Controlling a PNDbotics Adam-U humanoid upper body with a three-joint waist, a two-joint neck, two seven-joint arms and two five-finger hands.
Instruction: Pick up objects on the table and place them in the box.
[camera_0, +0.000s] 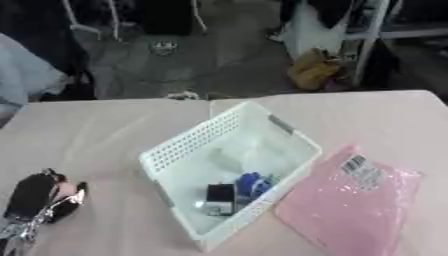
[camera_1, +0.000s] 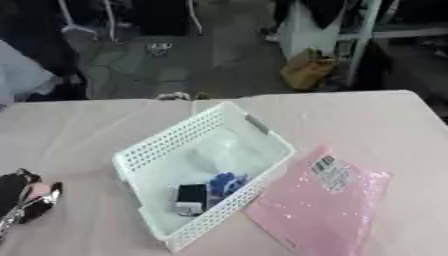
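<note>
White basket (camera_0: 229, 165) mid-counter (camera_0: 96, 130), pink bag (camera_0: 350, 202) touching it at 4 o'clock.
A black item (camera_0: 220, 199) and a blue one (camera_0: 250, 184) lie inside; the left robot hand (camera_0: 42, 198), at 8 o'clock, holds nothing, fingers closed.

White basket (camera_0: 188, 145) holds dark, blue items; pink bag (camera_0: 350, 210) touching, perhaps.

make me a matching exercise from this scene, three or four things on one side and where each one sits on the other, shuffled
Things:
1. white basket
2. pink bag
3. black and blue items
4. left hand

Places:
A. inside the basket, near end
B. lower left corner of the view
C. middle of the table
D. flat on the table, right of the basket

Pairs: 1-C, 2-D, 3-A, 4-B
</note>
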